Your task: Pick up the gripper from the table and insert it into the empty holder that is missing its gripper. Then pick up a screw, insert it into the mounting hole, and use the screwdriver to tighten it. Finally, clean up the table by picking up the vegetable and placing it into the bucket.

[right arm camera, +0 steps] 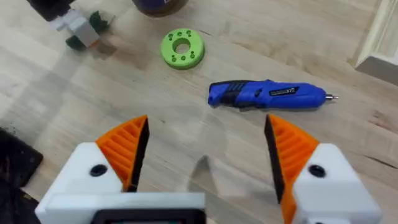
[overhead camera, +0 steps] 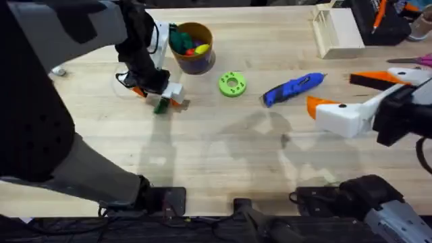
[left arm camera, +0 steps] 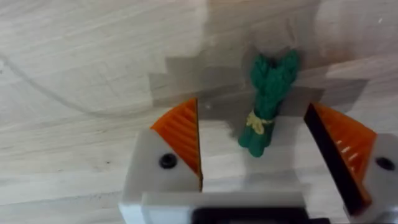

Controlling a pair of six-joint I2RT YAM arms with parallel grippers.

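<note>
Looking down through the left gripper, we find its jaws released and spread wide, with the vegetable lying flat on the worktop between the orange pads, touching neither. We judge it light and somewhat soft, a slim bundle with a yellow tie at its waist; taking hold across that tied middle should keep it from pivoting or slipping out. Just beyond stands the bucket, already holding colourful toys, so its rim must be cleared on the way over. Nearby lie a lime-green ring and the screwdriver, both out of the path. Our right gripper hangs released near the screwdriver.
</note>
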